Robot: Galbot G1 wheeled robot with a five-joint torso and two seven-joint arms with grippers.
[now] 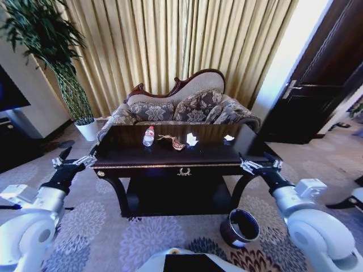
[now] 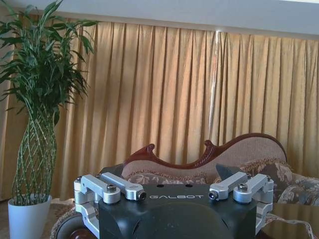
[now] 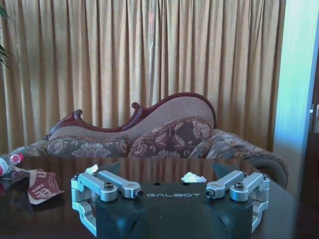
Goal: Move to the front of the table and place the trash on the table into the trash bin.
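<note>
The dark glossy table [image 1: 127, 152] stands straight ahead. On its top lie a clear bottle [image 1: 148, 136] with a red cap, a brownish-red wrapper [image 1: 177, 143], a crumpled white paper [image 1: 191, 139] and a smaller white scrap [image 1: 228, 137]. The maroon trash bin [image 1: 240, 228] sits on the carpet at the table's front right leg. My left gripper [image 1: 74, 162] hangs open off the table's left front corner. My right gripper [image 1: 261, 165] is open at the right front corner. The right wrist view looks across the tabletop [image 3: 289, 199] at the bottle [image 3: 7, 165], wrapper [image 3: 43, 185] and white paper [image 3: 190, 177].
A patterned sofa [image 1: 181, 107] stands behind the table before gold curtains. A white plant pot [image 1: 88, 130] with a tall plant is at the back left, and a dark door [image 1: 317, 85] at the right. Floral carpet lies open in front of the table.
</note>
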